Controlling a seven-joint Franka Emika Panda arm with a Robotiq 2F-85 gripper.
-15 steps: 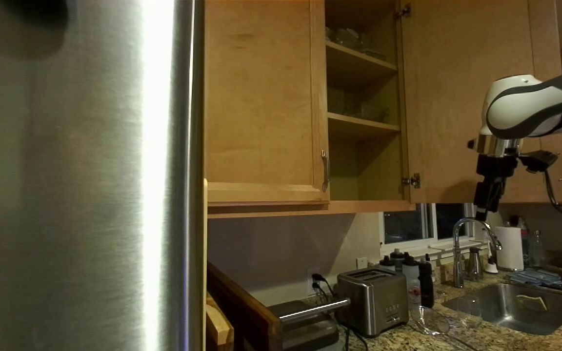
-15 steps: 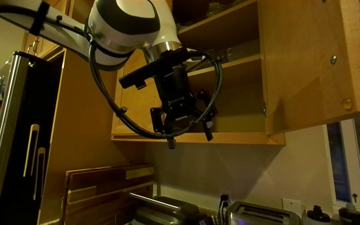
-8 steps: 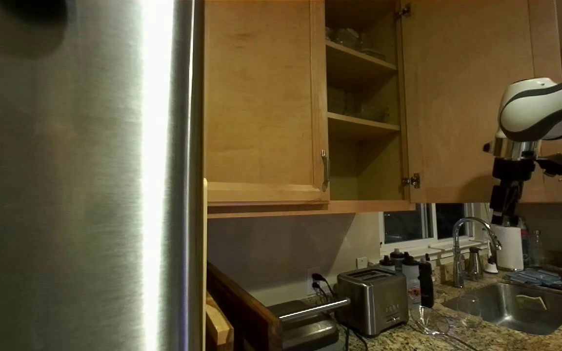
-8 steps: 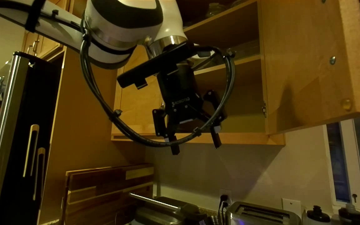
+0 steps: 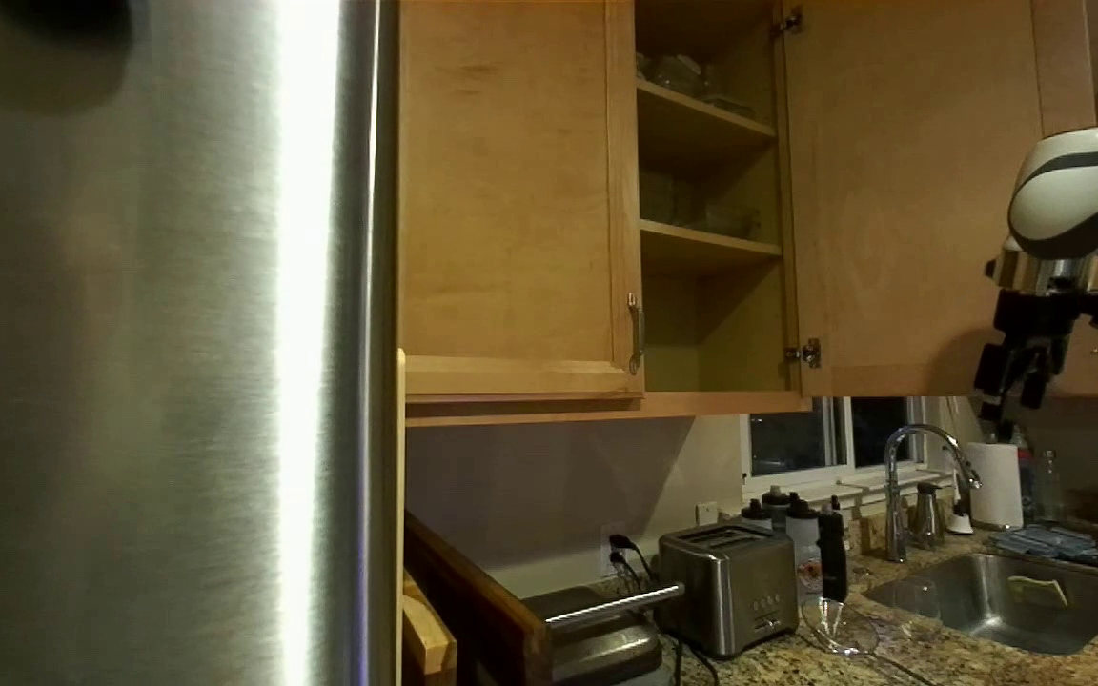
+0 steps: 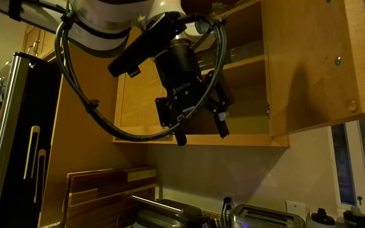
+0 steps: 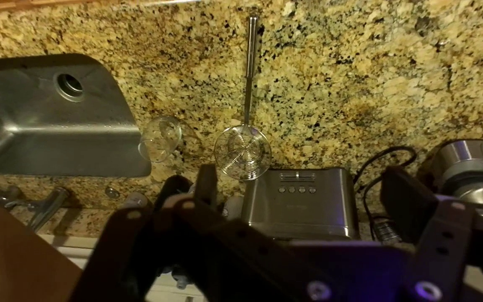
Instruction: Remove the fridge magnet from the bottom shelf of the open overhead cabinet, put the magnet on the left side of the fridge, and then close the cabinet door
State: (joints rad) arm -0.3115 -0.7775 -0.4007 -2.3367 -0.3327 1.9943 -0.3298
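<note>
Gripper (image 6: 202,139): released; jaws stand wide apart with nothing between them, fingertips (image 6: 222,129) pointing downward, in front of the cabinet (image 5: 749,329) and apart from it. Such spread probably leaves clearance around a small object.
Cable (image 6: 138,138): looped slack in front of the cabinet, presumably to allow turning without strain.
Magnet: visible in no view; whether it rests on the cabinet's bottom shelf (image 5: 721,404) cannot be told, because only that board's front edge shows.
Door (image 5: 911,191): swung open on the cabinet's right in both exterior views, carried by a hinge (image 5: 804,353); this position exposes the interior, and closing remains to be done.
Bumper (image 6: 352,105): on the door's inner face, at the lower corner farthest from the cabinet, likely to cushion closing.
Fridge (image 5: 168,381): left of the cabinet in both exterior views; by the task, its side is the magnet's intended place.
Glassware (image 5: 682,74): kept on the cabinet's higher shelves (image 5: 711,238), presumably to spare the counter (image 7: 350,105).
Toaster (image 5: 730,586): beneath the cabinet, near an outlet (image 6: 231,194), perhaps for easy plugging in.
Cutting boards (image 6: 112,190): on edge, below and left of the cabinet, likely to save room.
</note>
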